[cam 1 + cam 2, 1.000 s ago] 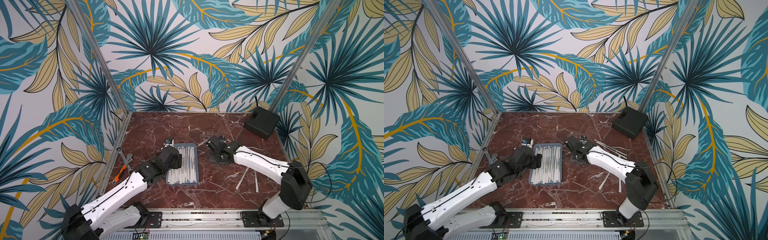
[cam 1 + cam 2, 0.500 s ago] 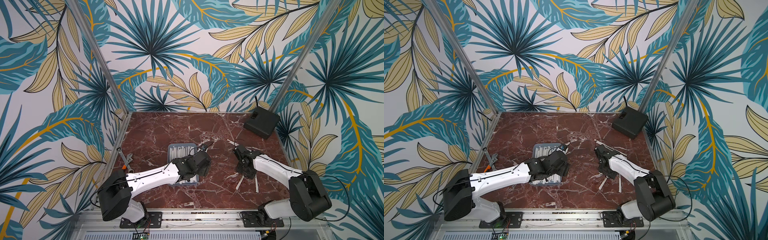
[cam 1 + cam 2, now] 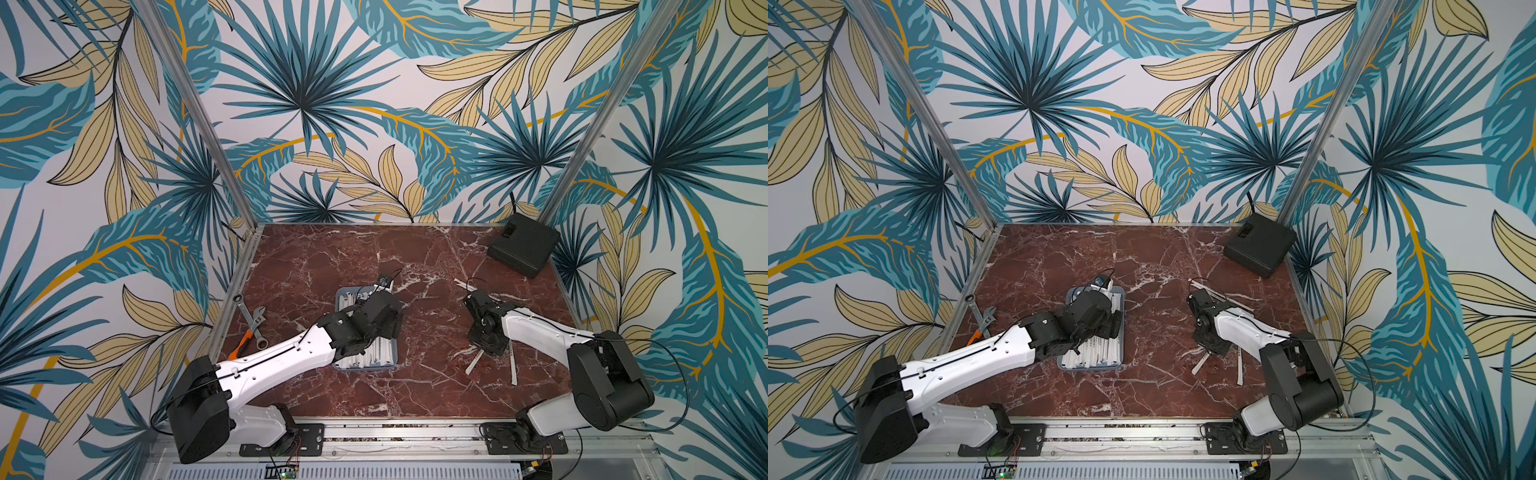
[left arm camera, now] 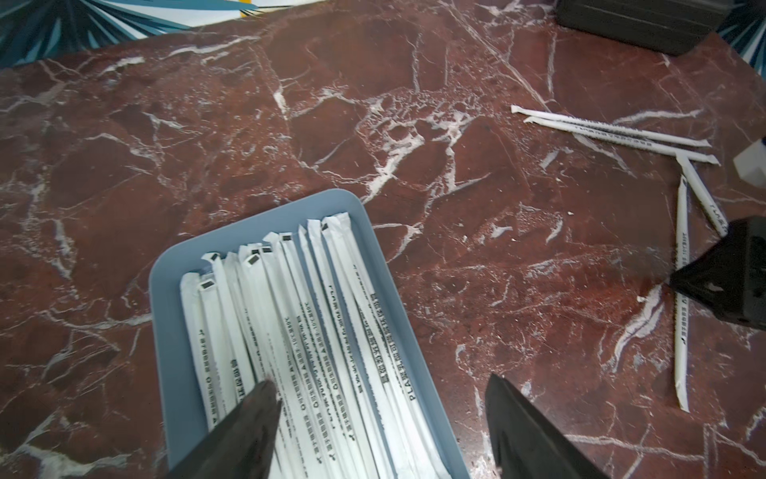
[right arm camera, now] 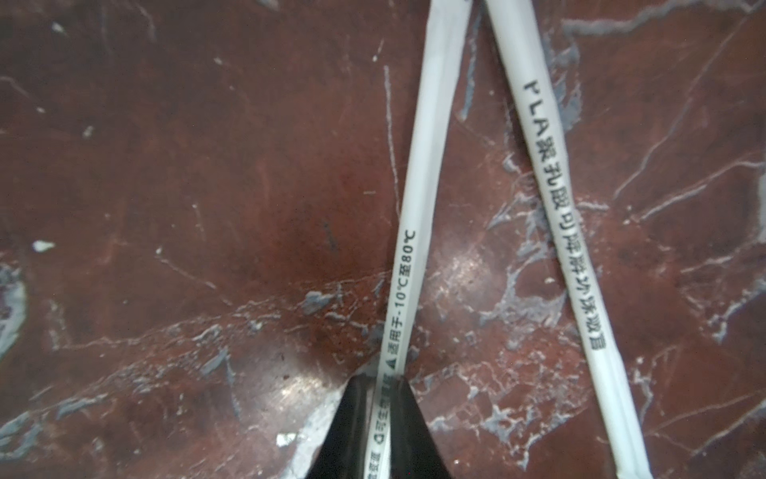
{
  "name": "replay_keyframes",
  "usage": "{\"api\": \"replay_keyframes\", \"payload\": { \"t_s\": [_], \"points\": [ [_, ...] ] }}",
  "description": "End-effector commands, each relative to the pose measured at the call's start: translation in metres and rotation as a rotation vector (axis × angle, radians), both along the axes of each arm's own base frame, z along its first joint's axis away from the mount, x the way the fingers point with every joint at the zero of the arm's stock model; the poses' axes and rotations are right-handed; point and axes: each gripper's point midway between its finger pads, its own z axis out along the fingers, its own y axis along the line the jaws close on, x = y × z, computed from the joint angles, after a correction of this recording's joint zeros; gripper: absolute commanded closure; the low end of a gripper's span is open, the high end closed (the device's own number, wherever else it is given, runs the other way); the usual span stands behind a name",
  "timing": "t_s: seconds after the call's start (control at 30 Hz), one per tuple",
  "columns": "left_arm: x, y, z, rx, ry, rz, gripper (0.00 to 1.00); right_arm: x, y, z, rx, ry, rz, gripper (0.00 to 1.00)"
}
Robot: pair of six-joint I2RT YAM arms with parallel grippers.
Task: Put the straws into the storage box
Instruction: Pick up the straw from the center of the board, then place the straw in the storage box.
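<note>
The storage box (image 3: pixel 393 363) (image 3: pixel 1122 332), a shallow grey-blue tray, lies mid-table with several paper-wrapped straws (image 4: pixel 290 311) lined up inside. My left gripper (image 4: pixel 381 380) hovers open above the box's right rim (image 4: pixel 373 232), nothing between its fingers. My right gripper (image 5: pixel 383 385) is down at the table on the right, shut on one straw (image 5: pixel 408 249); a second straw (image 5: pixel 559 207) lies loose beside it. In both top views, these two straws (image 3: pixel 473 362) (image 3: pixel 1239 370) stick out from under the right gripper (image 3: pixel 487 348). More straws (image 4: pixel 613 132) lie farther back.
A black square box (image 3: pixel 523 249) with a cable sits in the far right corner. Metal wrenches (image 3: pixel 253 320) and an orange-handled tool (image 3: pixel 241 349) lie along the left edge. Metal frame posts and patterned walls enclose the red marble table.
My left arm swung from the box's left side to above it. My right gripper moved from near the box out to the straws on the right and shut on one.
</note>
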Motion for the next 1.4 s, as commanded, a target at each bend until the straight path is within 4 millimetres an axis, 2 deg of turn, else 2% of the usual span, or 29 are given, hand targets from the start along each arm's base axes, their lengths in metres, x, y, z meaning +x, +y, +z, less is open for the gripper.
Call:
{"api": "replay_keyframes", "payload": {
  "t_s": [0.0, 0.13, 0.23, 0.33, 0.53, 0.63, 0.7, 0.77, 0.83, 0.9, 1.07, 1.17, 1.3, 1.37],
  "points": [
    [-0.004, 0.025, -0.01, 0.031, 0.005, 0.05, 0.17, 0.004, 0.005, -0.003, 0.017, 0.004, 0.021, 0.88],
    [-0.004, 0.044, -0.009, 0.028, -0.011, 0.091, 0.17, 0.008, 0.013, -0.003, 0.047, -0.002, 0.036, 0.92],
    [-0.004, 0.064, -0.008, 0.025, -0.009, 0.134, 0.17, 0.014, 0.027, 0.005, 0.059, -0.032, 0.084, 0.96],
    [-0.005, 0.085, -0.007, -0.004, -0.011, 0.191, 0.17, 0.021, 0.048, 0.02, 0.046, -0.078, 0.169, 0.99],
    [-0.004, 0.121, 0.003, -0.042, -0.026, 0.299, 0.17, 0.031, 0.101, 0.065, -0.018, -0.155, 0.353, 1.0],
    [-0.004, 0.132, 0.007, -0.026, -0.034, 0.332, 0.17, 0.035, 0.16, 0.085, 0.08, -0.195, 0.464, 1.0],
    [-0.003, 0.137, 0.007, -0.017, -0.03, 0.348, 0.17, 0.031, 0.211, 0.097, 0.13, -0.208, 0.567, 1.0],
    [-0.003, 0.141, 0.006, -0.012, -0.022, 0.362, 0.17, 0.032, 0.25, 0.104, 0.156, -0.212, 0.646, 1.0],
    [-0.004, 0.143, 0.004, -0.007, -0.012, 0.371, 0.17, 0.037, 0.278, 0.099, 0.176, -0.196, 0.685, 1.0],
    [-0.005, 0.144, 0.003, -0.007, -0.006, 0.375, 0.17, 0.042, 0.296, 0.09, 0.195, -0.179, 0.691, 1.0],
    [-0.009, 0.146, 0.003, -0.026, -0.013, 0.374, 0.17, 0.055, 0.321, 0.063, 0.214, -0.154, 0.68, 1.0],
    [-0.009, 0.144, 0.0, -0.026, -0.006, 0.371, 0.16, 0.055, 0.329, 0.044, 0.227, -0.116, 0.679, 1.0],
    [-0.008, 0.142, -0.001, -0.032, -0.002, 0.365, 0.17, 0.053, 0.325, 0.024, 0.198, -0.084, 0.663, 1.0],
    [-0.007, 0.142, 0.0, -0.033, -0.007, 0.362, 0.17, 0.051, 0.323, 0.02, 0.19, -0.073, 0.668, 0.96]
  ]
}}
